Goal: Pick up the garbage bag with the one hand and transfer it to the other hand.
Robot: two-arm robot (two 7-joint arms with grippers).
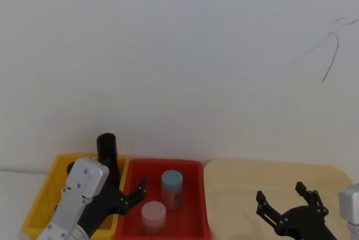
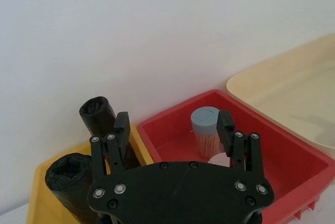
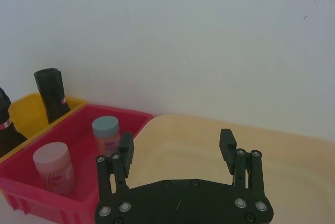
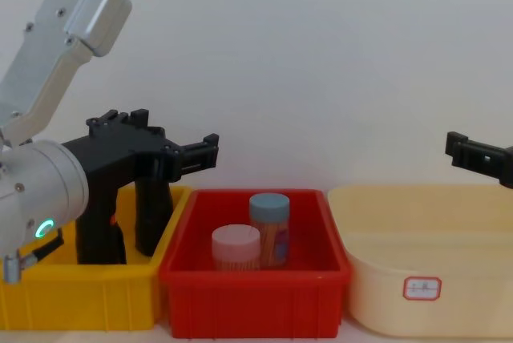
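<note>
My left claw (image 2: pixel 174 122), fingers apart, hovers by the black garbage bag (image 2: pixel 67 178) standing in the yellow bin (image 2: pixel 37 198). My right claw (image 3: pixel 177 140), also spread, hangs over the cream tub (image 3: pixel 282 156).

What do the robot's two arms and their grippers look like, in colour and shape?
The left gripper and the right gripper are black: two blocky fingers on a flat plate with silver screws. The left arm has an angular silver-grey casing with a green glowing ring. The right arm is silver-grey too.
</note>
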